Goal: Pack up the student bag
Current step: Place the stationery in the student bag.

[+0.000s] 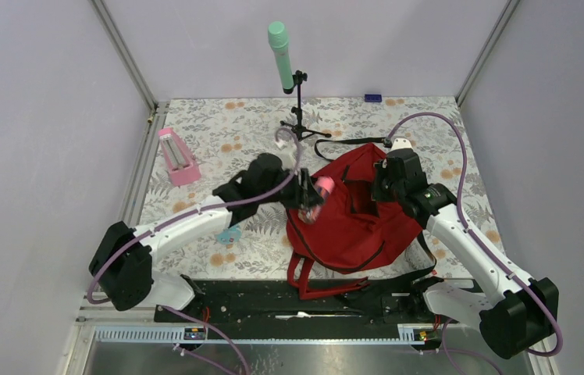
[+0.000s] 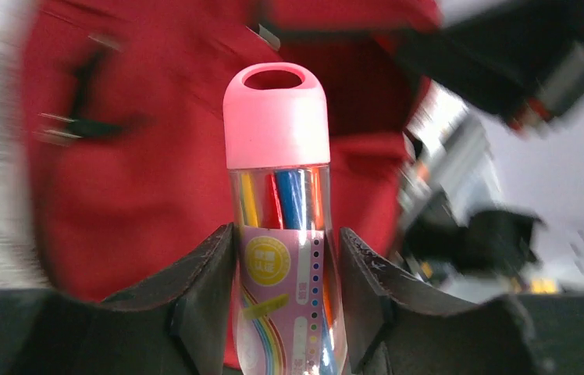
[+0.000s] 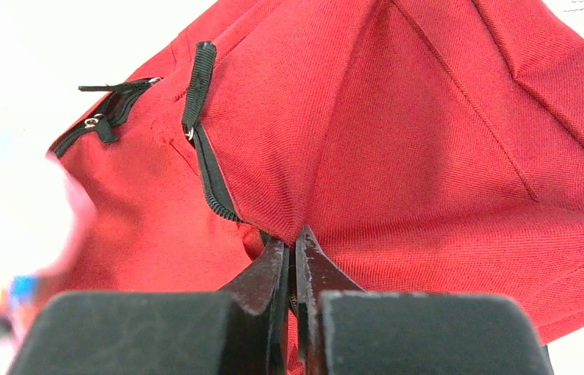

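Note:
The student bag (image 1: 351, 230) is a dark-red backpack lying mid-table, its top opening facing the far side. My left gripper (image 1: 311, 195) is shut on a clear tube of coloured pens with a pink cap (image 2: 277, 148) and holds it at the bag's left edge. In the left wrist view the tube stands upright between the fingers (image 2: 211, 289) of the left gripper (image 2: 285, 269), with red fabric behind it. My right gripper (image 1: 379, 184) is shut on the fabric edge beside the black zipper (image 3: 209, 168). In the right wrist view the right gripper (image 3: 293, 251) pinches the student bag (image 3: 429, 141), and the lifted cloth forms a tent.
A pink box (image 1: 178, 156) lies at the far left. A green cylinder on a black tripod stand (image 1: 298, 117) stands at the back centre, with a small blue item (image 1: 372, 98) at the rear edge. A light-blue object (image 1: 230, 233) lies under the left arm. Black bag straps (image 1: 336, 141) trail behind the bag.

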{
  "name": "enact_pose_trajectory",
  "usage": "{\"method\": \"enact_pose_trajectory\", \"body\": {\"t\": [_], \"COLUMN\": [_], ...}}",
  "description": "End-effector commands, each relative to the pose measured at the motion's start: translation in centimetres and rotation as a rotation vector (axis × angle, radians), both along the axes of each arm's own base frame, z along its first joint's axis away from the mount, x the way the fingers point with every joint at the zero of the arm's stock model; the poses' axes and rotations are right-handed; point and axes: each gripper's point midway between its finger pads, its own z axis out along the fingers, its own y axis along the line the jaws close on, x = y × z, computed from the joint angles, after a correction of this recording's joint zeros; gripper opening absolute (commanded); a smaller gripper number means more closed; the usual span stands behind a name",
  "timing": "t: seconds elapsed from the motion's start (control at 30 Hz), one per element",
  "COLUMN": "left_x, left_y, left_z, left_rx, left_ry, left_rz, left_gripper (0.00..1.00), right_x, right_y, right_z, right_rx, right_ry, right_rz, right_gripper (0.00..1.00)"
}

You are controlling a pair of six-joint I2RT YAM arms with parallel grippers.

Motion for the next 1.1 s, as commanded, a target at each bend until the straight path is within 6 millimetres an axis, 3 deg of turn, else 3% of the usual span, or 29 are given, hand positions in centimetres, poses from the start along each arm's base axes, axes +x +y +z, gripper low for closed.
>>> {"method": "enact_pose_trajectory", "body": {"t": [0.0,0.07,0.17,0.27,0.37,0.53,0.73,0.9,1.07], "left_x": [-8.5,-9.6,-9.7,-8.4,-5.8,-2.1,0.8,3.6,5.0], "left_y": [-6.1,-8.4,-10.9,-12.5,-13.6,-14.0,-13.7,-13.5,-15.3], "left_z": [2.0,2.8,3.3,1.7,0.0,-0.3,1.1,-0.2,-0.3], "left_rx": [-0.176,-0.253,-0.349,-0.355,-0.343,-0.383,-0.405,-0.456,-0.510], "left_ry": [0.167,0.181,0.224,0.259,0.242,0.163,0.051,0.034,0.002], "left_rz": [-0.307,-0.351,-0.366,-0.341,-0.234,-0.069,0.051,0.210,0.232], "left_gripper": [0.20,0.19,0.19,0.16,0.14,0.13,0.16,0.21,0.23], "right_x": [0.9,0.8,0.7,0.4,0.1,-0.6,-1.0,-0.9,-0.7], "right_y": [1.2,1.4,1.7,1.8,1.7,1.7,1.6,1.9,1.8], "right_z": [2.5,2.5,2.3,2.3,2.4,2.3,2.0,1.8,1.0], "right_rx": [0.082,0.093,0.108,0.119,0.128,0.147,0.145,0.157,0.137], "right_ry": [-0.064,-0.058,-0.047,-0.045,-0.052,-0.050,-0.046,-0.054,-0.048], "right_rz": [0.011,0.011,0.015,0.023,0.021,0.027,0.032,0.037,0.043], "right_gripper": [0.00,0.00,0.00,0.00,0.00,0.00,0.00,0.00,0.00]}}
